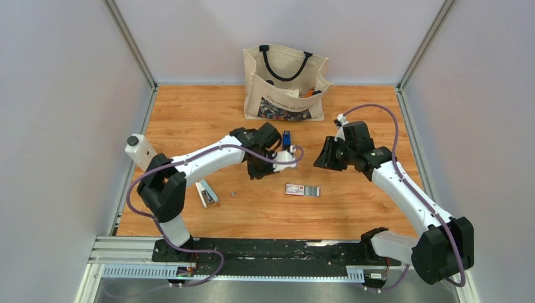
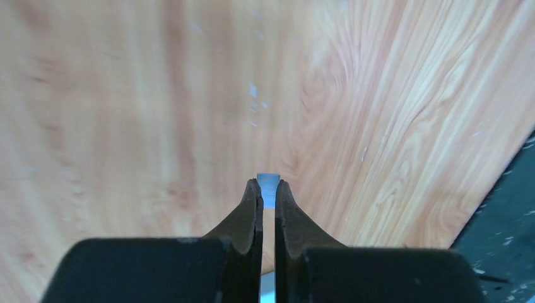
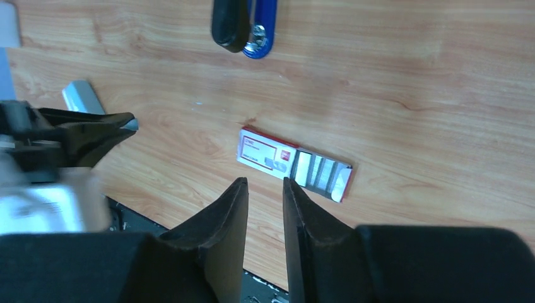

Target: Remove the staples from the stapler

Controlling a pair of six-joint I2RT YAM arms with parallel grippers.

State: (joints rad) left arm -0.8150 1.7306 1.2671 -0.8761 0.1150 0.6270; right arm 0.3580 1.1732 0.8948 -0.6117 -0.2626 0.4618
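Left tool (image 2: 269, 189) is pinching what look like the staples (image 2: 268, 180) by their flat sides; light and brittle, likely snapping under harder squeezing. Right tool (image 3: 265, 189) is hovering slightly spread, empty.

Top view looks down on the whole bench (image 1: 189, 113) from its near edge; both wrist views hang close, the right sharing the stapler (image 3: 245, 26).

Table top (image 1: 189, 113): showing wood-grain laminate, smooth, giving off a soft sheen.
Stapler (image 3: 246, 25): showing glossy blue and black plastic, bright metal glinting at the end.
Box (image 3: 268, 154): looking like printed card, lightly glossy.
Staples (image 3: 318, 172): gleaming as grey metal.
Pinched strip (image 2: 268, 185): looking pale, smooth.
Bag (image 1: 284, 82): looking like matt cream cloth.
Finger pads (image 3: 221, 221): appearing matt black.
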